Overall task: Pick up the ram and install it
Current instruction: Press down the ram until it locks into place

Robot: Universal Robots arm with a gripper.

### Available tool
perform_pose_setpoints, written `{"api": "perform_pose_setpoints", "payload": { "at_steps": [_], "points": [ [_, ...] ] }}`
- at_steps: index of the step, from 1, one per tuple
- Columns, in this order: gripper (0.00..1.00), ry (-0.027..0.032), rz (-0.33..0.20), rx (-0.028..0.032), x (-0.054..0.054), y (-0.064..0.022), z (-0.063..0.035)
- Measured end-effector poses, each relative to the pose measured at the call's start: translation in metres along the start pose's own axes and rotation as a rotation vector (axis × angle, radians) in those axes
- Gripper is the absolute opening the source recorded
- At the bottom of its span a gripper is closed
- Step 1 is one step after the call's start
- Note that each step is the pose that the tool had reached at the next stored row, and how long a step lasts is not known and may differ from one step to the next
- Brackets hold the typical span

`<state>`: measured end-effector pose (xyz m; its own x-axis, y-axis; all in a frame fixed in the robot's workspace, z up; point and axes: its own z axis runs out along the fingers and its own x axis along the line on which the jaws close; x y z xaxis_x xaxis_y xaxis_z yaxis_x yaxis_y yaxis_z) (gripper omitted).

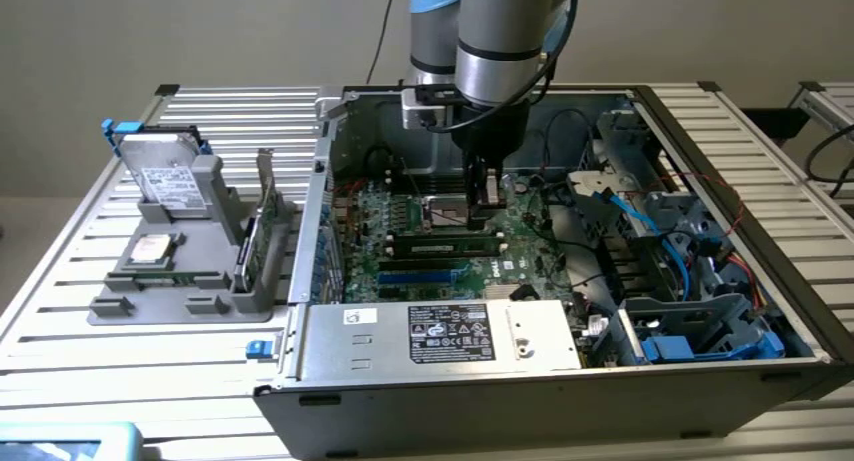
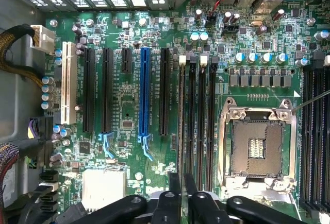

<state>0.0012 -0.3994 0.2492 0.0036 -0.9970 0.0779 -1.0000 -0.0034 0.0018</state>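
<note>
Tool (image 1: 483, 201) hangs inside the open computer case (image 1: 534, 406), tip just above the board; cannot tell if it is open or gripping. Ram (image 1: 447, 248) stands on edge in a slot between processor socket (image 2: 257, 149) and blue slot (image 2: 145, 90), with clear room above it. Cables (image 1: 641, 221) crowd the exterior view's right. Power supply (image 1: 534, 331) blocks the near edge, its label (image 1: 451, 333) too small to read.
</note>
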Motion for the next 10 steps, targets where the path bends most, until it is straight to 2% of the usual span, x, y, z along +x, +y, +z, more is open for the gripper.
{"api": "perform_pose_setpoints", "payload": {
  "at_steps": [1,3,8,10],
  "points": [
    [0.13,0.0,0.0,0.0,0.0,0.0,0.0],
    [0.11,0.0,0.0,0.0,0.0,0.0,0.0],
    [0.11,0.0004,0.0,0.0,-0.0002,-0.0004,0.0007],
    [0.11,0.0038,0.002,-0.0002,-0.0009,-0.0019,0.0015]
  ]
}}
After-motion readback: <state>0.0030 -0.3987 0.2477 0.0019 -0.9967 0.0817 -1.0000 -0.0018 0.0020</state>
